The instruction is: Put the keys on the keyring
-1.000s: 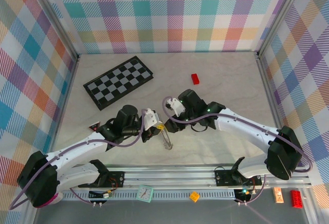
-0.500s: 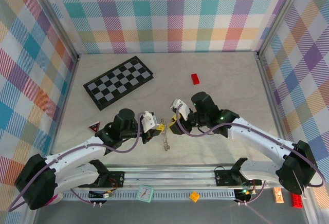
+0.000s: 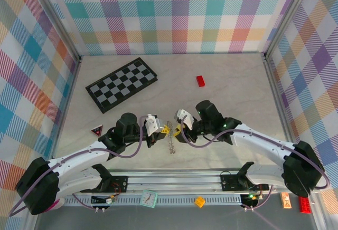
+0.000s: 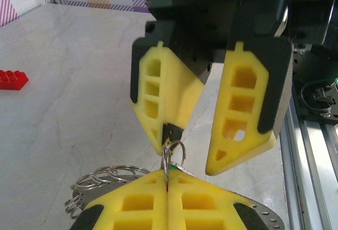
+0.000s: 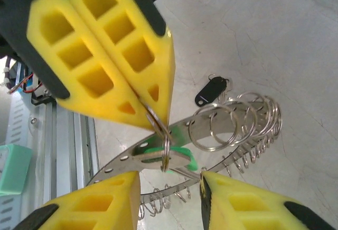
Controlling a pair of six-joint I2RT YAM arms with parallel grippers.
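Observation:
My left gripper is shut on a small split ring, and the keyring hangs from that ring. The keyring is a silvery band with holes, carrying several wire rings. The green key hangs at the pinched split ring, just under the left gripper's yellow fingertips. My right gripper faces the left one, open, its fingers on either side of the green key and not touching it. The black key lies on the table beyond the keyring.
A folded chessboard lies at the back left. The red block sits behind the grippers. A small red triangle lies left of the left arm. The metal rail runs along the near edge.
The right gripper's jaws have narrowed around the green key and its wrist has shifted slightly right. The left gripper has stayed shut on the split ring, and the keyring has swung a little.

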